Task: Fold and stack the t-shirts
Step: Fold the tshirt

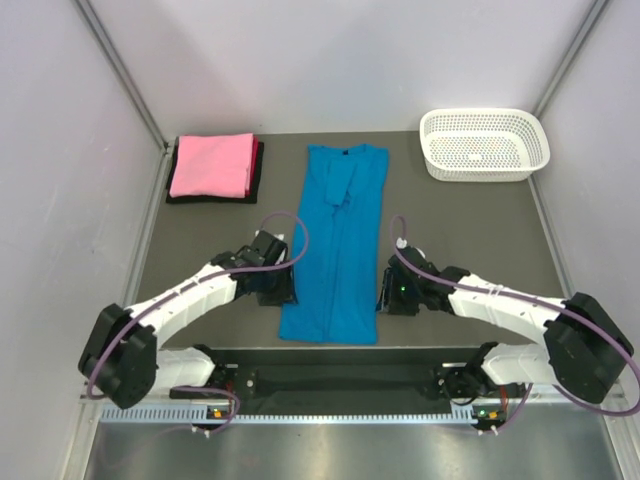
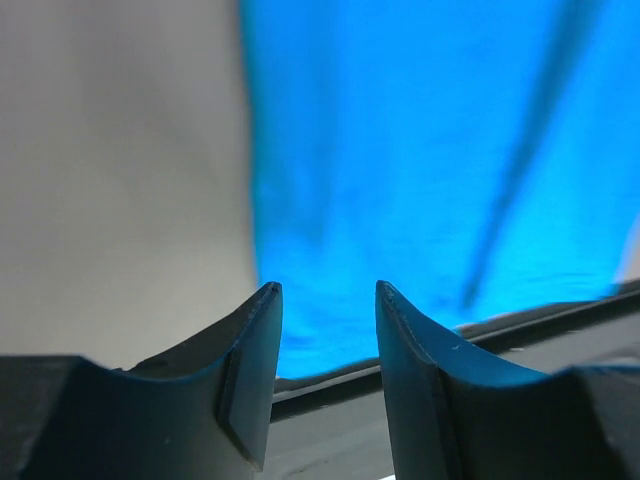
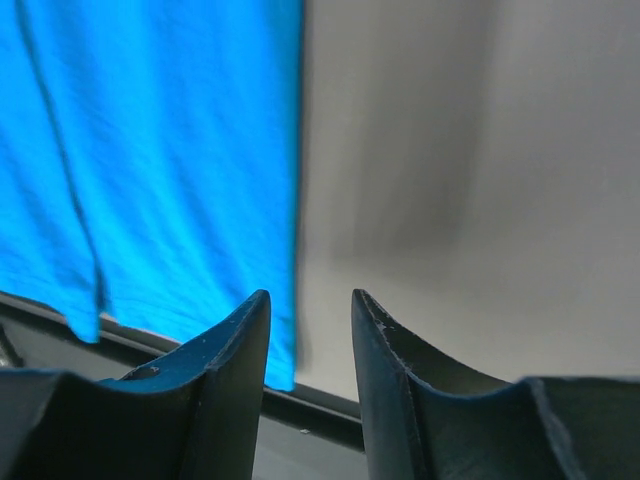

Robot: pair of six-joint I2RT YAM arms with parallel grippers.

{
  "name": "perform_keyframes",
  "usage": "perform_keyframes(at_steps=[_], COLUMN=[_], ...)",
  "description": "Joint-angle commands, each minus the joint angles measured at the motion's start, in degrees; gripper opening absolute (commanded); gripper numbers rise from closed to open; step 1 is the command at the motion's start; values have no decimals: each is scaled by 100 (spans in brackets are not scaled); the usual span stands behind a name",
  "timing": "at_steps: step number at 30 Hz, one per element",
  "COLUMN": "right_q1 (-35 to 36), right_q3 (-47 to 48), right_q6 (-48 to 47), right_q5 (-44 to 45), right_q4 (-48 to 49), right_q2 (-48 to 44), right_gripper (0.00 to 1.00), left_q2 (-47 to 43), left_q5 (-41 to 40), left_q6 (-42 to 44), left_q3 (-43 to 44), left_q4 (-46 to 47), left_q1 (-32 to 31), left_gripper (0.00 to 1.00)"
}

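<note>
**A:** At ctr of the table [image 1: 470, 230], the turquoise t-shirt [image 1: 335, 250] is being shown laid flat as a long narrow strip. It is running 12 to 6 o'clock, w/ the collar end at 12 and the hem at 6, nr the table's near edge. A sleeve is being shown folded in over the body nr the collar.

**B:** And the other shirts?

**A:** At approx 10 o'clock, the pink t-shirt [image 1: 212, 165] is being shown folded to a rectangle. It is resting on the dark t-shirt [image 1: 215, 198], which is also folded. Only dark edges are being seen, at the pink one's 6 and 3 o'clock sides. That stack is lying well apart from the turquoise strip.

**B:** Grippers?

**A:** The L gripper [image 2: 328, 290] is being held low at the strip's 9 o'clock edge, toward the hem end. Its fingers are being held apart w/ a clear gap, and nothing is being pinched btwn them. In the left wrist view, blue cloth is being seen beyond the tips.

**B:** And the R side?

**A:** The R gripper [image 3: 310, 298] is being held low at the 3 o'clock edge, opposite the L one. Its jaws are parted too, w/ nothing btwn them. The cloth's side edge is being seen just past the tips, w/ bare table beside it. Whether either set of tips is touching cloth can't be told.

**B:** Anything else?

**A:** At approx 1 o'clock, a white perforated basket [image 1: 480, 170] is being shown upright, well apart from all shirts.
</note>
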Motion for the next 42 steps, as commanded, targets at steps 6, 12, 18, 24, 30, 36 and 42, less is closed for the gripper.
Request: perform_keyframes(at_steps=[6, 12, 18, 24, 30, 36, 42], right_q1=[-927, -1544, -1930, -2116, -2159, -2203, -2221], right_q3=[2379, 4647, 6363, 7929, 8633, 8713, 8801], right_q6=[-606, -933, -925, -767, -679, -556, -441], right_q5=[281, 449, 168, -131, -132, -140, -184], right_q4=[-39, 259, 804, 725, 831, 1104, 1192], right_q2=[540, 2306, 4361, 5963, 6798, 7098, 7335], right_gripper=[39, 38, 36, 35, 34, 33, 33], left_q2=[-833, -754, -377, 440, 819, 1188, 1461], left_q5=[-837, -846, -951, -1198, -1277, -1338, -1356], left_q6=[-376, -701, -877, -886, -1097, -1080, -1080], left_q3=[678, 107, -193, 123, 159, 369, 492], left_q4=[38, 749, 1338, 1339, 1523, 1445, 1383], left_q1=[-868, -1238, -1510, -1818, -2029, -2108, -2143], left_gripper=[41, 31, 31, 40, 40, 38, 37])
